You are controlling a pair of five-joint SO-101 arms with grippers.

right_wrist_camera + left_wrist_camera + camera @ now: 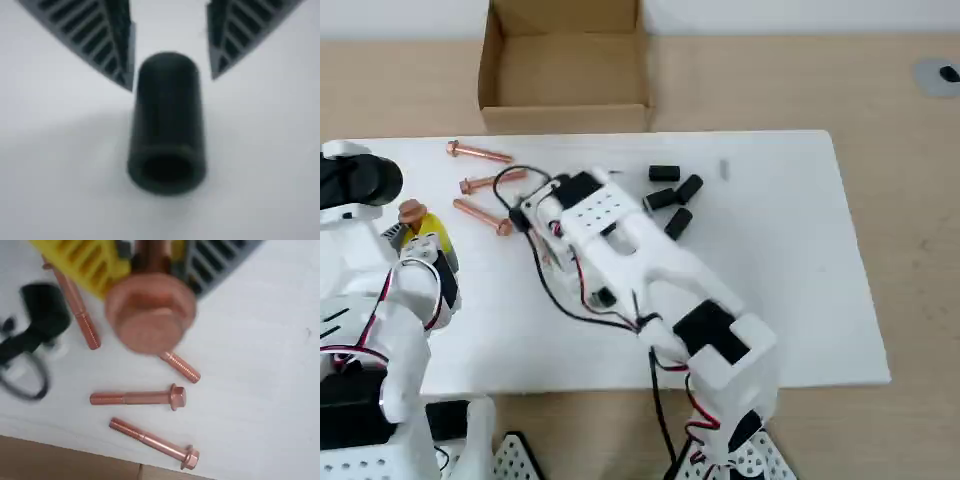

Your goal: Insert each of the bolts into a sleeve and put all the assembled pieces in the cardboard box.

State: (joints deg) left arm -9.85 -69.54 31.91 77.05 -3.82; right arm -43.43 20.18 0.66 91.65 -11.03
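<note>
My left gripper (418, 228) (150, 260) is shut on a copper bolt (412, 211) (150, 310), held above the left end of the white mat with its head up. Four more bolts (478, 152) (495, 181) (482, 216) lie on the mat beyond it; all of these bolts (140, 398) (155, 442) also lie in the left wrist view. My right gripper (171, 70) stands open, a finger on either side of the far end of a black sleeve (167, 125) lying on the mat. The right arm (620, 225) stretches across the mat's middle toward the bolts.
Several loose black sleeves (672, 195) lie at the mat's (790, 280) back middle. The open cardboard box (565, 105) stands just behind the mat's far edge. A black cable (550, 285) loops off the right arm. The mat's right end is bare.
</note>
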